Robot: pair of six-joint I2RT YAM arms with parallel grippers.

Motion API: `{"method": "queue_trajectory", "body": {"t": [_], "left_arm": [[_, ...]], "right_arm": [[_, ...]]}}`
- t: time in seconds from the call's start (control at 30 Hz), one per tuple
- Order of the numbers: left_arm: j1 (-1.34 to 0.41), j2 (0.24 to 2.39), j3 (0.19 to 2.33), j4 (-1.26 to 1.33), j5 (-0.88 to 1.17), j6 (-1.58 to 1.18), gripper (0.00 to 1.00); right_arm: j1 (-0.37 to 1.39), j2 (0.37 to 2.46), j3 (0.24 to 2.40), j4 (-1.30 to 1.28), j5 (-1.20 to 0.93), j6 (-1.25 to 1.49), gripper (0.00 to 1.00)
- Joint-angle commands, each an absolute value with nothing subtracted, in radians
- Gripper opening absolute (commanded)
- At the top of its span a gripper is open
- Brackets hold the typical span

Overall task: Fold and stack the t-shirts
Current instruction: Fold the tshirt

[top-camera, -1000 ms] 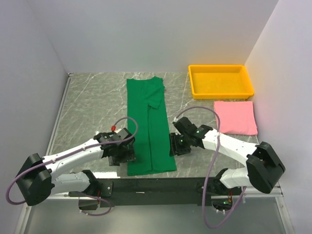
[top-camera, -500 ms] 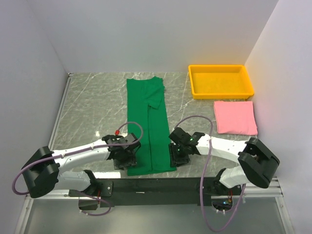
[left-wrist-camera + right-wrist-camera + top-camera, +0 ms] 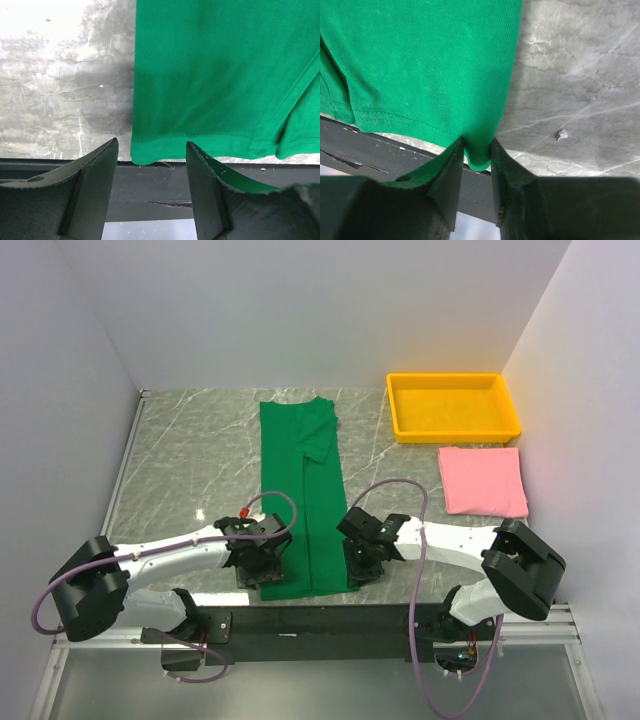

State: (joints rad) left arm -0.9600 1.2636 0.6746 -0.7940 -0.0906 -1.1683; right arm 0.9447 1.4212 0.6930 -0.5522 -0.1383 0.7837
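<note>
The dark green t-shirt (image 3: pixel 305 490) lies folded into a long strip down the middle of the table. My left gripper (image 3: pixel 262 568) is open at the shirt's near left corner (image 3: pixel 150 152), which lies between the fingers untouched. My right gripper (image 3: pixel 360 562) is closing on the shirt's near right corner (image 3: pixel 479 155), the cloth between its fingers (image 3: pixel 451 175). The light pink t-shirt (image 3: pixel 484 480) lies folded flat at the right, away from both grippers.
A yellow plastic tray (image 3: pixel 402 420) stands at the back right, behind the pink shirt. The table's black near edge (image 3: pixel 150 185) runs just under both grippers. White walls close in the left, back and right sides.
Both grippers moved toward the near edge and inward to the green shirt's bottom corners. The right gripper is closing on its corner.
</note>
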Motion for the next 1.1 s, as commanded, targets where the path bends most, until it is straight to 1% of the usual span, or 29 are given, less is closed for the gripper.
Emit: {"method": "queue_trajectory", "body": {"t": [0.0,0.07,0.1,0.17,0.2,0.27,0.63,0.73,0.77,0.8,0.83,0.93,0.97,1.0,1.07], "left_arm": [[-0.965,1.284,0.673,-0.772,-0.068,-1.157,0.62],[-0.966,1.290,0.678,-0.773,-0.067,-1.155,0.62],[-0.966,1.292,0.680,-0.775,-0.071,-1.157,0.63],[-0.968,1.292,0.681,-0.778,-0.069,-1.157,0.62],[-0.971,1.292,0.683,-0.776,-0.063,-1.155,0.62],[-0.973,1.302,0.686,-0.775,-0.055,-1.149,0.61],[-0.994,1.364,0.698,-0.793,-0.034,-1.138,0.57],[-0.997,1.397,0.703,-0.798,-0.032,-1.137,0.50],[-1.000,1.405,0.701,-0.798,-0.031,-1.137,0.46],[-1.006,1.410,0.703,-0.798,-0.025,-1.137,0.44],[-1.011,1.422,0.703,-0.798,-0.020,-1.134,0.36],[-1.026,1.440,0.707,-0.801,-0.017,-1.137,0.20],[-1.031,1.440,0.707,-0.805,-0.014,-1.141,0.07],[-1.043,1.439,0.709,-0.811,-0.011,-1.146,0.02],[-1.058,1.421,0.706,-0.839,-0.009,-1.161,0.01]], "right_arm": [[0.960,1.456,0.670,-0.595,-0.084,0.795,0.30],[0.962,1.456,0.670,-0.592,-0.086,0.793,0.24],[0.963,1.456,0.672,-0.592,-0.084,0.792,0.17],[0.963,1.456,0.670,-0.591,-0.084,0.793,0.11],[0.963,1.456,0.670,-0.589,-0.084,0.792,0.05],[0.963,1.456,0.672,-0.589,-0.084,0.792,0.00],[0.965,1.457,0.676,-0.578,-0.094,0.781,0.00],[0.965,1.459,0.678,-0.581,-0.098,0.779,0.00],[0.963,1.459,0.680,-0.580,-0.097,0.778,0.00],[0.965,1.459,0.680,-0.581,-0.095,0.779,0.00],[0.965,1.459,0.680,-0.583,-0.094,0.778,0.00],[0.965,1.459,0.680,-0.584,-0.098,0.776,0.00],[0.966,1.456,0.677,-0.587,-0.101,0.773,0.00],[0.969,1.453,0.675,-0.591,-0.109,0.775,0.00],[0.986,1.433,0.666,-0.613,-0.120,0.773,0.00]]}}
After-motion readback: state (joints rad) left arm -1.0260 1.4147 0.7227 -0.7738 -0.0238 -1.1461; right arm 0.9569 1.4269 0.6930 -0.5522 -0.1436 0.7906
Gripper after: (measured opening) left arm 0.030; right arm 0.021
